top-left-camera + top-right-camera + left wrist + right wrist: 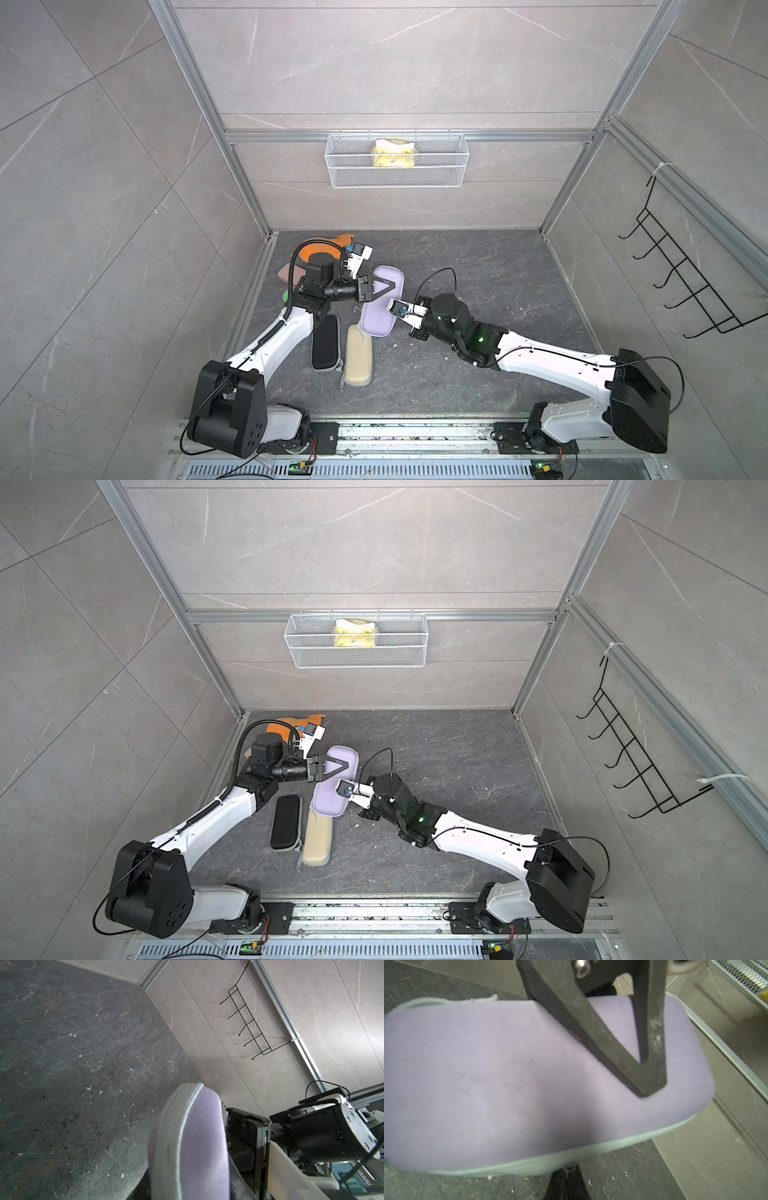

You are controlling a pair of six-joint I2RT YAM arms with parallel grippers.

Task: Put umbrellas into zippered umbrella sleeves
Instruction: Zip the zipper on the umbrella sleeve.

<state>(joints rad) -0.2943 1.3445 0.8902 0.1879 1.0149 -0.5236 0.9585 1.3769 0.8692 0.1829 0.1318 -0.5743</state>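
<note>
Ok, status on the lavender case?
Left gripper clamped on lavender case. Right gripper shut at its grey zip edge. Cream case close at its near end. No umbrella in view.

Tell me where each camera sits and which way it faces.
Top views: overhead, facing down at the floor; left arm, right arm show.
Left wrist: on left arm, faces along lavender sleeve toward hook rack; right arm shows.
Right wrist: on right arm, faces across lavender sleeve toward wire basket; left gripper shows.
Shared: all show the lavender sleeve.
</note>
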